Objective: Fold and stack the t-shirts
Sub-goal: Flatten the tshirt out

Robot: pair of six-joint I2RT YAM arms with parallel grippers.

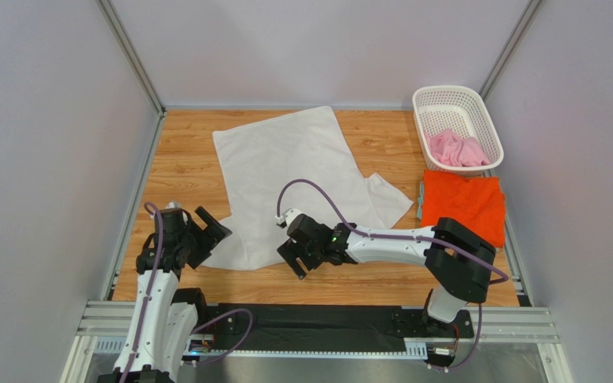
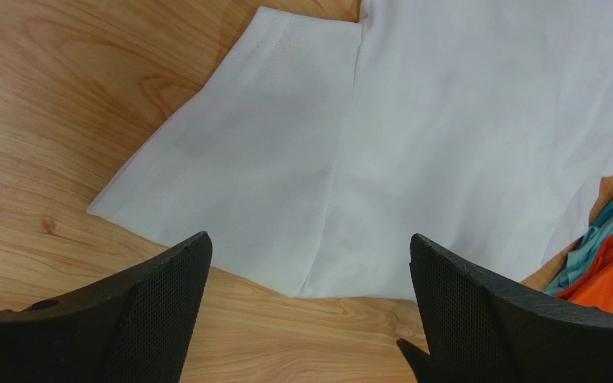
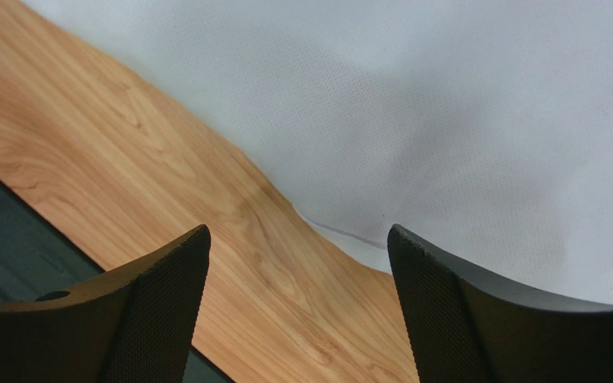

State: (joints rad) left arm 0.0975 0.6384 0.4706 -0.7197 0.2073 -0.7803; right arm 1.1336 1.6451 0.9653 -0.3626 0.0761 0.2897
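Note:
The white t-shirt (image 1: 290,179) lies spread flat on the wooden table. It fills most of the left wrist view (image 2: 414,144) and the right wrist view (image 3: 445,120). The orange t-shirt (image 1: 463,205) lies folded at the right. The pink t-shirt (image 1: 457,149) is bunched in the basket. My left gripper (image 1: 212,237) (image 2: 310,319) is open and empty at the shirt's near left sleeve. My right gripper (image 1: 292,259) (image 3: 298,319) is open and empty just over the shirt's near edge.
A white lattice basket (image 1: 455,100) stands at the back right. Grey walls close in the table on three sides. A black strip and metal rail (image 1: 318,323) run along the near edge. A purple cable (image 1: 318,191) arcs over the shirt.

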